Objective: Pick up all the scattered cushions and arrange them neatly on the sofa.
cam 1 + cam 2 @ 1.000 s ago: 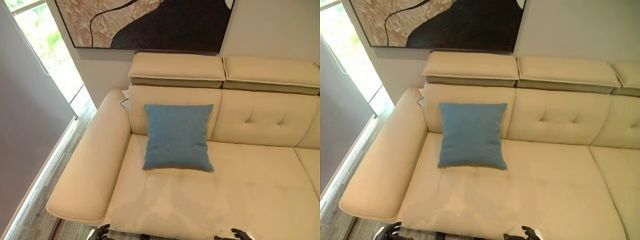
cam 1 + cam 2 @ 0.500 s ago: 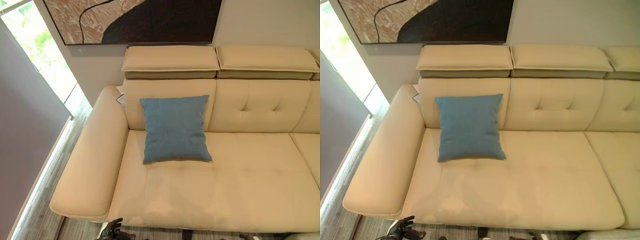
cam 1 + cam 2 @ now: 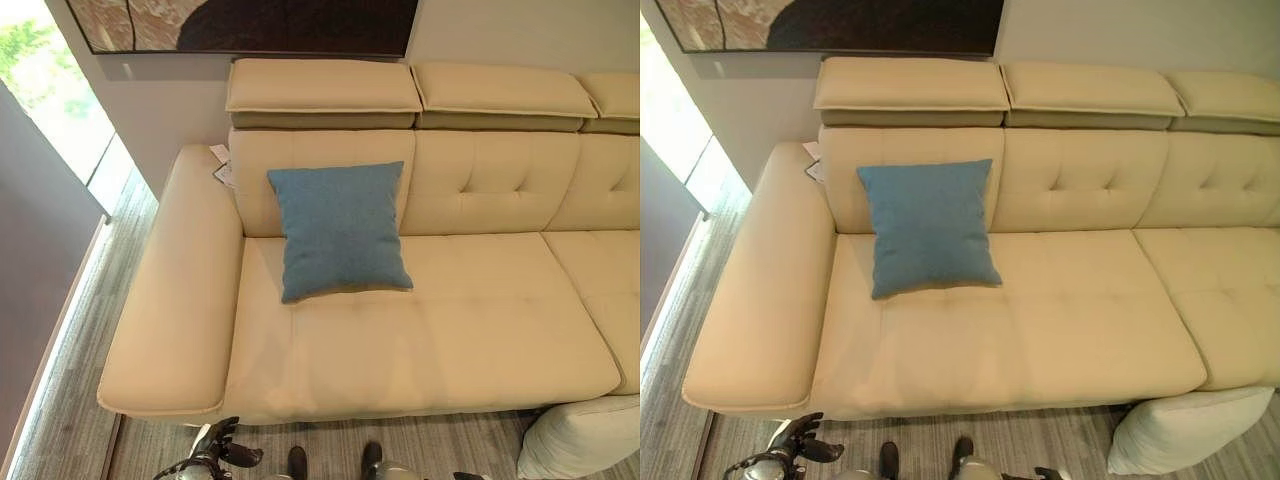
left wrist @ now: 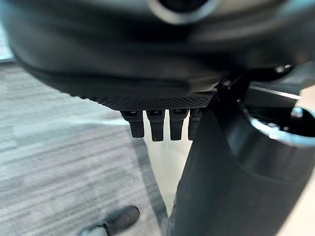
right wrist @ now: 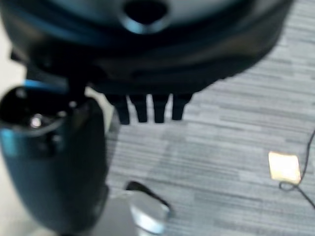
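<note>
- A cream sofa (image 3: 430, 330) runs across the far side of the scene, its broad left armrest (image 3: 180, 290) reaching toward the near left.
- A blue cushion (image 3: 338, 230) stands on the seat at the sofa's left end, leaning back against the backrest (image 3: 480, 180), just beside the armrest but apart from it.
- The blue cushion sits slightly turned, with its lower edge on the seat and its top reaching almost to the top of the backrest.
- A white cushion (image 3: 1185, 430) lies on the floor (image 3: 70, 420) at the near right, touching the front edge of the sofa seat.
- Padded headrests (image 3: 320, 88) top the backrest in a row.
- A framed picture (image 3: 250, 22) hangs on the wall above the sofa.
- A window (image 3: 50, 90) lies at the far left.
- The left hand (image 3: 222, 450) hangs low at the near left, in front of the armrest and above the grey striped floor; its fingers (image 4: 157, 124) are straight, side by side, and hold nothing.
- The right hand (image 5: 147, 64) hangs over the floor; its fingers (image 5: 147, 108) are straight in a row and hold nothing.
- A small pale yellow patch (image 5: 284, 167) lies on the floor past the right hand.
</note>
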You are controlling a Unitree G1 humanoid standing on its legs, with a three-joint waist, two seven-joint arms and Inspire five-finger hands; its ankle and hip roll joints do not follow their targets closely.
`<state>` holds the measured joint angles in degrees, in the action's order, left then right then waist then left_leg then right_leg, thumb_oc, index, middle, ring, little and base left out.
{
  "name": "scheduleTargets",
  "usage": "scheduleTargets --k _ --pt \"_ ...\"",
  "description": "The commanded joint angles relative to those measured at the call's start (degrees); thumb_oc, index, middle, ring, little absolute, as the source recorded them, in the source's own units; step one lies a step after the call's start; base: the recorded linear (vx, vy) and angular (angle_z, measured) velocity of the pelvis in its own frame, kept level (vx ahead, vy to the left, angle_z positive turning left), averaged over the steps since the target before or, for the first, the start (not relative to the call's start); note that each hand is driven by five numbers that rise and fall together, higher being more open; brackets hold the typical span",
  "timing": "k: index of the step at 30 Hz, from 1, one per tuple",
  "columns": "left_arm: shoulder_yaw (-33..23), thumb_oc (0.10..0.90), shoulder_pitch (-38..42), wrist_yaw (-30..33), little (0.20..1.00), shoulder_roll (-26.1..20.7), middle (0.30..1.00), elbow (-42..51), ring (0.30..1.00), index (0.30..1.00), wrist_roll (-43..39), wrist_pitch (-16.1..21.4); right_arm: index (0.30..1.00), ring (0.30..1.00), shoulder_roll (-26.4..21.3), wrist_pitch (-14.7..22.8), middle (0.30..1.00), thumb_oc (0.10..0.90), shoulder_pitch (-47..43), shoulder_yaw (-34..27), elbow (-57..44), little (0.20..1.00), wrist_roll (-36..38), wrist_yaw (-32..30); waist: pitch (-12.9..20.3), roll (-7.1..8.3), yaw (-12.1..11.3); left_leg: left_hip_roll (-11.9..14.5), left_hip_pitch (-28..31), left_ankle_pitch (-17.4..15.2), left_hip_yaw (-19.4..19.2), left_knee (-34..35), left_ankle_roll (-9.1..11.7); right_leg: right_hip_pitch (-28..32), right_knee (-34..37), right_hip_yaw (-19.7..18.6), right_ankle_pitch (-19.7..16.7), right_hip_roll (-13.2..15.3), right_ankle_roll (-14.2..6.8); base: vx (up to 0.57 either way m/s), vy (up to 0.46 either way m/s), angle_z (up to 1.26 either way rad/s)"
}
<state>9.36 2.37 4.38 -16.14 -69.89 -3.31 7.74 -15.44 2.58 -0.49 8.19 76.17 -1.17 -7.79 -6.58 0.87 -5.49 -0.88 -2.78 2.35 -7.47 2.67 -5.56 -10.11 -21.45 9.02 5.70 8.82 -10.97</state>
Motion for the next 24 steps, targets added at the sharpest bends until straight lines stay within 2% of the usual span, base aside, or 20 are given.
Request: scheduleTargets --k 1,2,3,5,9,11,12,13,14,16,18,19,22,24 --pt "-1.3 0.800 -0.2 0.4 0.900 -0.4 0.900 -1.5 0.900 0.900 0.9 0.4 0.900 0.900 -1.5 0.9 0.900 0.800 0.8 0.6 -1.9 0.900 0.2 -0.7 3.7 2.33 -2.0 -1.4 -1.2 -4.9 4.5 -0.6 5.8 6.4 12.2 -0.9 -1.3 -2.1 1.8 0.00 -0.074 -0.11" --pt "-1.3 0.800 -0.2 0.4 0.900 -0.4 0.900 -1.5 0.900 0.900 0.9 0.4 0.900 0.900 -1.5 0.9 0.900 0.800 0.8 0.6 -1.9 0.900 0.2 -0.7 3.7 2.32 -2.0 -1.4 -1.2 -4.9 4.5 -0.6 5.8 6.4 12.2 -0.9 -1.3 -2.1 1.8 -0.05 -0.124 -0.08" --pt "-1.4 0.800 -0.4 0.4 0.900 -0.1 0.900 -1.8 0.900 0.900 0.8 0.4 0.900 0.900 -1.4 1.1 0.900 0.800 0.7 0.9 -2.4 0.900 0.5 -0.7 4.0 2.69 -1.9 -1.1 -1.8 -4.5 4.3 -0.7 6.6 7.5 16.1 -1.7 -0.7 -3.9 1.8 -0.09 -0.123 0.01" --pt "-1.4 0.800 0.0 0.6 0.900 0.0 0.900 -1.9 0.900 0.900 0.8 0.4 0.900 0.900 -1.5 1.2 0.900 0.800 0.4 1.0 -2.7 0.900 1.1 -0.8 3.6 2.73 -1.8 -0.7 -2.5 -3.4 4.5 -0.5 7.3 7.8 18.2 -1.6 -0.9 -5.0 2.1 -0.12 -0.132 0.07" --pt "-0.4 0.800 0.5 0.7 0.900 0.8 0.900 -1.8 0.900 0.900 0.7 0.3 0.900 0.900 -1.8 1.5 0.900 0.800 0.0 0.1 -2.9 0.900 3.7 -0.9 2.7 2.60 -1.3 -0.2 -4.9 -1.6 5.4 -1.1 8.2 7.2 18.8 -1.2 -1.5 -5.9 2.9 -0.15 -0.059 0.17" --pt "0.5 0.800 0.8 0.5 0.900 1.6 0.900 -2.2 0.900 0.900 1.2 0.1 0.900 0.900 -2.1 1.5 0.900 0.800 0.2 -0.3 -2.5 0.900 3.9 -1.1 2.4 2.63 -0.9 -1.1 -5.5 -3.0 7.8 -3.3 7.9 6.4 18.5 -1.6 -2.0 -6.0 3.3 -0.24 -0.005 0.14" --pt "0.9 0.800 1.0 0.2 0.900 1.9 0.900 -2.3 0.900 0.900 1.4 0.0 0.900 0.900 -2.2 1.6 0.900 0.800 0.3 -0.5 -2.4 0.900 4.0 -1.0 2.1 2.94 -0.4 -1.7 -5.5 -4.8 8.5 -5.6 7.8 5.8 18.2 -1.8 -2.5 -5.6 3.4 -0.31 0.058 0.04" --pt "1.1 0.800 1.2 -0.1 0.900 2.3 0.900 -2.4 0.900 0.900 1.6 -0.2 0.900 0.900 -2.3 1.5 0.900 0.800 0.6 -0.8 -1.9 0.900 4.1 -1.1 2.0 3.46 0.1 -2.4 -4.4 -8.1 9.7 -9.4 7.8 4.9 18.3 -2.3 -3.5 -4.8 3.5 -0.24 0.056 -0.06" --pt "1.1 0.800 1.2 -0.1 0.900 2.3 0.900 -2.4 0.900 0.900 1.6 -0.2 0.900 0.900 -2.3 1.5 0.900 0.800 0.7 -0.8 -1.9 0.900 4.1 -1.1 1.9 3.40 0.1 -2.4 -4.3 -8.3 9.7 -9.5 7.8 5.0 18.3 -2.3 -3.5 -4.8 3.5 -0.21 0.073 -0.22" --pt "1.3 0.800 1.4 -0.2 0.900 2.6 0.900 -2.3 0.900 0.900 1.4 -0.1 0.900 0.900 -2.3 1.6 0.900 0.800 1.0 -1.1 -1.9 0.900 4.3 -1.0 2.3 3.66 0.7 -2.9 -2.0 -11.0 12.8 -11.2 7.9 3.7 18.0 -3.5 -4.5 -4.4 3.4 -0.16 0.090 -0.38" --pt "1.9 0.800 1.7 -0.1 0.900 2.8 0.900 -1.6 0.900 0.900 1.2 0.1 0.900 0.900 -2.5 1.4 0.900 0.800 1.5 -1.4 -2.0 0.900 4.7 -0.9 2.6 3.04 1.3 -3.0 -0.2 -11.6 16.5 -11.0 7.8 2.1 17.3 -5.1 -5.4 -4.7 3.2 -0.17 0.136 -0.30" --pt "2.1 0.800 1.7 -0.1 0.900 2.8 0.900 -1.5 0.900 0.900 1.2 0.0 0.900 0.900 -2.4 1.4 0.900 0.800 1.5 -1.4 -2.0 0.900 4.6 -1.0 2.8 2.93 1.4 -2.9 0.1 -11.5 17.0 -9.5 7.6 1.7 17.3 -5.2 -5.7 -4.8 3.1 -0.15 0.151 -0.33" --pt "3.6 0.800 2.9 0.5 0.900 2.2 0.900 -1.3 0.900 0.900 2.0 0.3 0.900 0.900 -1.9 1.0 0.900 0.800 0.7 -1.8 -2.1 0.900 6.0 -1.5 2.2 2.79 2.8 -3.6 1.2 -10.5 16.7 -5.1 6.7 -2.5 18.1 -6.9 -9.8 -4.3 1.6 -0.25 0.198 -0.29" --pt "3.5 0.800 2.9 0.5 0.900 2.2 0.900 -1.3 0.900 0.900 2.0 0.3 0.900 0.900 -1.9 1.1 0.900 0.800 0.5 -2.2 -2.3 0.900 6.7 -1.7 2.1 2.87 2.8 -3.9 1.4 -10.2 16.3 -4.2 6.5 -3.1 18.9 -7.1 -10.8 -4.2 1.1 -0.14 0.100 -0.61"
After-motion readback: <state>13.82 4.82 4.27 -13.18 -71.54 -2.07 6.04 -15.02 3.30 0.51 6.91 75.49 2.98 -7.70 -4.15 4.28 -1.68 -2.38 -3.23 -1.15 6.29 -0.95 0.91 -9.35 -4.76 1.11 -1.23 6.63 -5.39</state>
